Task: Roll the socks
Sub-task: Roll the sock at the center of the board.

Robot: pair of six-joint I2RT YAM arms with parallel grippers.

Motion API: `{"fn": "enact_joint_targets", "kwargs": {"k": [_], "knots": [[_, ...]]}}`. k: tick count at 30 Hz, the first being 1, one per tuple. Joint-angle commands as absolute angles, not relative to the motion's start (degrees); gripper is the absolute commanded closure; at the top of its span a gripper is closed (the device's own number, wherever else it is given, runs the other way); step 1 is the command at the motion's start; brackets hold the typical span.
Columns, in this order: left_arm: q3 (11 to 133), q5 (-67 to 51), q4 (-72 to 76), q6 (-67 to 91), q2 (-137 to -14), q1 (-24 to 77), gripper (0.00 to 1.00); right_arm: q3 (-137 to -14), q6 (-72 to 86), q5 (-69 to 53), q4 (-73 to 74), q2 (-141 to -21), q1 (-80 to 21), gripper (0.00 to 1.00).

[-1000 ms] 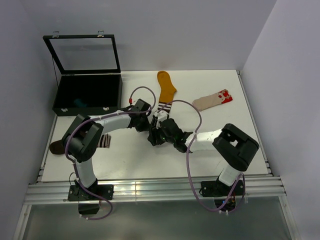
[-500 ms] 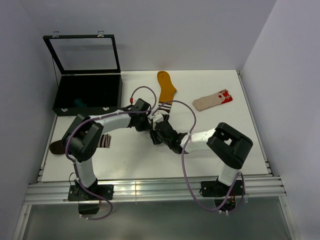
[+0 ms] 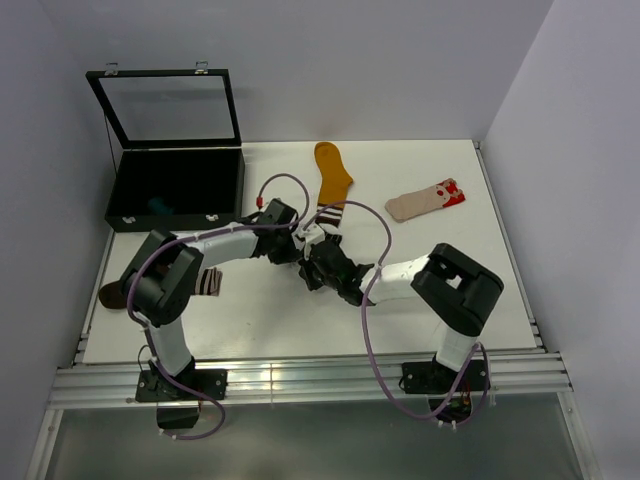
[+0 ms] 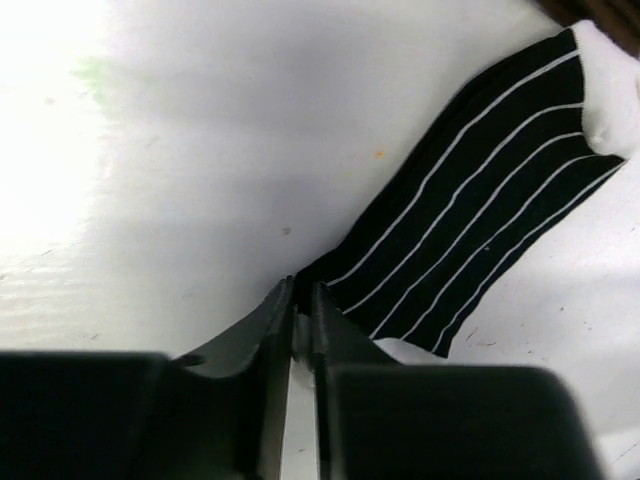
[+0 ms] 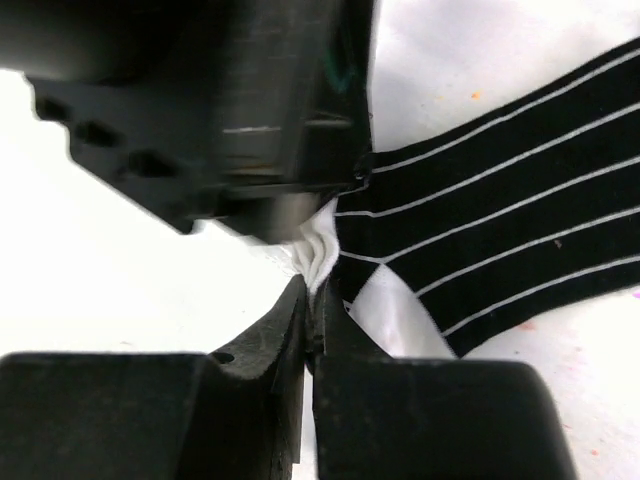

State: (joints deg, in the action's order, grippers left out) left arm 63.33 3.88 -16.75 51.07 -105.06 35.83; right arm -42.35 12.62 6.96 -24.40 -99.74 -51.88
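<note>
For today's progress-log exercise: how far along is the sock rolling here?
Done: maybe one, a teal thing in the box. In hand: left claw and right claw pinch the striped sock, not yet rolled. Left: mustard sock, beige sock, brown sock lie flat.

From the top camera I get soft, even light with no glare on the worktop; only faint, loose-edged shadows sit beneath the arms near its middle. My left wrist feed is blown out to pure white in its upper left corner, with a grey shadow band beside that, and the left pincer shows as a dark, unfocused mass. On the right wrist feed the right pincer is equally black and soft, while the striped sock reads crisp.
</note>
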Motion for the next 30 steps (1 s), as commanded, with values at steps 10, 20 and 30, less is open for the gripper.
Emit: {"fn": "enact_joint_targets", "kwargs": {"k": [10,20,30], "knots": [[53.53,8.0,-10.64,53.08,-92.56,32.87,0.59,-41.57,29.17,-18.88,-30.66,-99.83,-42.11,1.0],[45.62,2.91,-5.02,53.44,-87.19,32.61,0.53,-41.48,41.04,-29.97,-37.44,-105.64,-36.04,1.0],[45.7,0.53,-4.48,52.91,-88.5,32.61,0.56,-40.34,49.48,-33.39,-41.13,-111.97,-31.82,1.0]]}}
